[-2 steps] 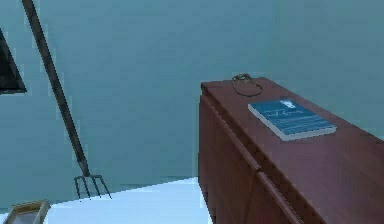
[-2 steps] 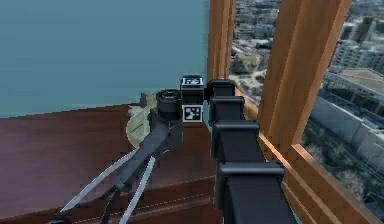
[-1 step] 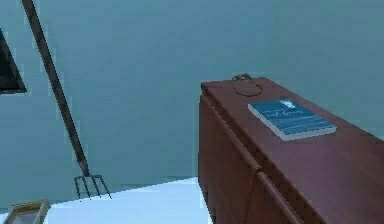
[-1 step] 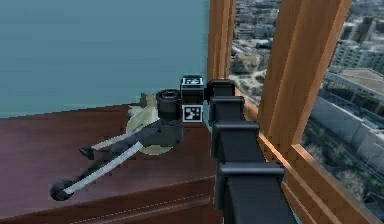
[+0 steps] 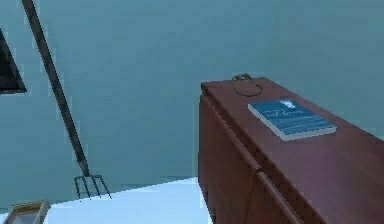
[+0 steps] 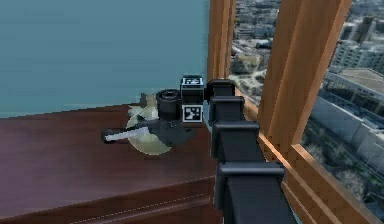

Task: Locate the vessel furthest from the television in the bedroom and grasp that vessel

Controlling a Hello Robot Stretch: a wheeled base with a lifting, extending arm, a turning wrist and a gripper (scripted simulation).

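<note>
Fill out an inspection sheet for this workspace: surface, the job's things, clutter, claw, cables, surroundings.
Surface: brown wooden top, bare toward the arm side view's left.
Job's things: pale round thing with a jagged rim lies on the top; possibly the vessel, too small to be sure.
Clutter: blue book and small wire loop on a brown dresser in the forward view.
Claw: claw at the pale round thing; cannot tell whether it holds anything.
Cables: nothing seen.
Surroundings: teal wall with a long-handled fork against it; wood-framed window onto a city.
</note>
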